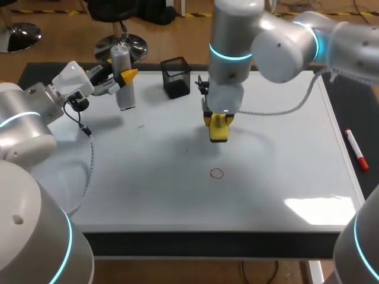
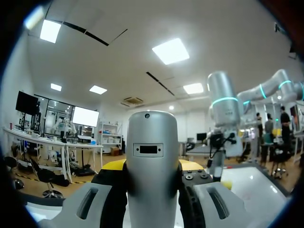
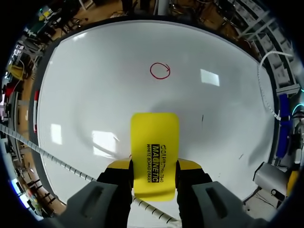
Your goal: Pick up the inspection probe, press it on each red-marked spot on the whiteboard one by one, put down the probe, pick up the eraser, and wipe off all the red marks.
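Right pincer (image 3: 154, 167) grips the eraser (image 3: 155, 142), red mark (image 3: 160, 70) lying ahead; left pincer (image 2: 151, 170) clamps the probe (image 2: 152, 133).

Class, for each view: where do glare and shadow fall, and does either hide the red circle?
Head view: glare on the whiteboard's front right corner, soft shadow under the right claw and eraser; the circle is clear of both. Right wrist view: bright patches beside the eraser's shadow, circle unhidden. Left wrist view: ceiling lights above the probe; no circle shows.

2 silver-white arms (image 1: 278, 47), cyan light rings (image 1: 228, 56), yellow-tipped fingers (image 3: 118, 165)
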You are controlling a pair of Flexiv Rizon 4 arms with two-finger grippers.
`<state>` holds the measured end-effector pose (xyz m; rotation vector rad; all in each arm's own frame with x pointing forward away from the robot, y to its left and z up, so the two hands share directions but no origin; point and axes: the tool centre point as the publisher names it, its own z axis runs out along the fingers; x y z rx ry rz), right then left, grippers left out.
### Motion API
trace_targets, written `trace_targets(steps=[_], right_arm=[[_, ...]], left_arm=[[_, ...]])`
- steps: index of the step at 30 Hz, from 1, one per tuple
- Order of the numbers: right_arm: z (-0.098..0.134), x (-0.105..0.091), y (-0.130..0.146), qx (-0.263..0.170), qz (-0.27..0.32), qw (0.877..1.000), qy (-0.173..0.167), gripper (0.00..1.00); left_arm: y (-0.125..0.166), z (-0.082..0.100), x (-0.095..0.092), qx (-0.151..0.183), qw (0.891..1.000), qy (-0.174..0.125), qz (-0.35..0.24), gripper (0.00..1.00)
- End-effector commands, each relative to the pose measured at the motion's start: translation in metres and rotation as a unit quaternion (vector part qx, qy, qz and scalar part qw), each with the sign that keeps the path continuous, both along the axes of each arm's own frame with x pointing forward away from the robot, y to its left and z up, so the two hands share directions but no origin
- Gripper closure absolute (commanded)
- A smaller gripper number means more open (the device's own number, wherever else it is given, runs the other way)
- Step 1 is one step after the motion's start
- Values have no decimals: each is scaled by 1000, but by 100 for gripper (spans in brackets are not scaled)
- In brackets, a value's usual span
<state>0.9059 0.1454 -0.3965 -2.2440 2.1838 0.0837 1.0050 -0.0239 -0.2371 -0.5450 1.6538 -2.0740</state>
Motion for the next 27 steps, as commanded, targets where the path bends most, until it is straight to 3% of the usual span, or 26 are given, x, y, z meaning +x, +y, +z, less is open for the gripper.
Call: trace_targets(steps=[1,15,27], right_arm=[[-21,10,4,-6,10,1000,8,100],[-35,14,8,-10,19,1000,20,100],[-49,12,-10,-19,4,999,34,100]], left_arm=[[-1,0,0,-1,1000,-1,2,100],[-1,0,0,-1,1000,-1,2,100],[-1,0,0,-1,1000,-1,2,100]])
